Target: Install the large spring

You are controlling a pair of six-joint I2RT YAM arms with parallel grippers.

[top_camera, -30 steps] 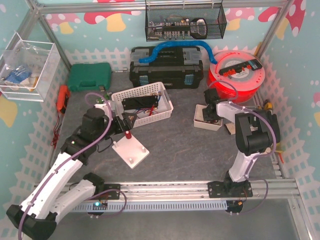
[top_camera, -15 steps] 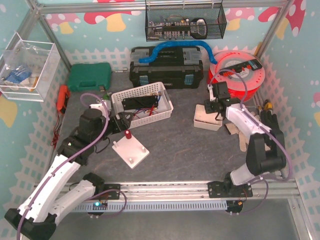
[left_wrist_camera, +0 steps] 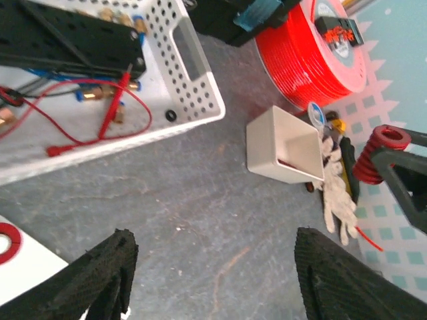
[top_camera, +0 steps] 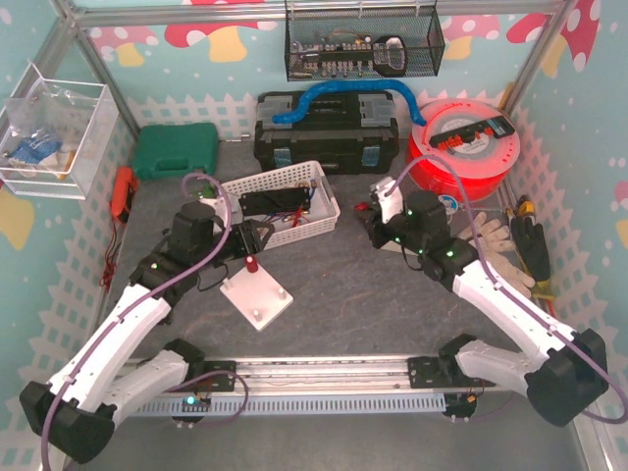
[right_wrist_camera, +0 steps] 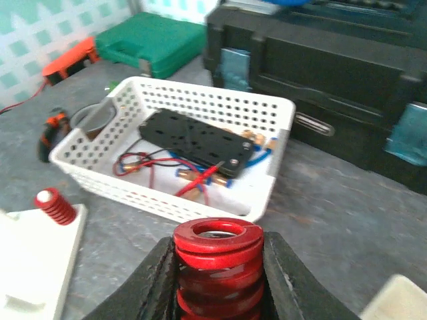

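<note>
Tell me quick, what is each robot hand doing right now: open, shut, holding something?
Left gripper: open, holding nothing.
Right gripper: closed on the big red spring.

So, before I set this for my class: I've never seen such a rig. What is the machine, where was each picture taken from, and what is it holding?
It is two robot arms bolted at the near edge of a grey table. The wide picture looks down from above and behind them; the other two come from cameras on each wrist. The right hand grips a large red spring. The left hand is open and empty. On the table lie a white plate with a small red spring on a peg, a white basket of wires, and a small white box.
</note>
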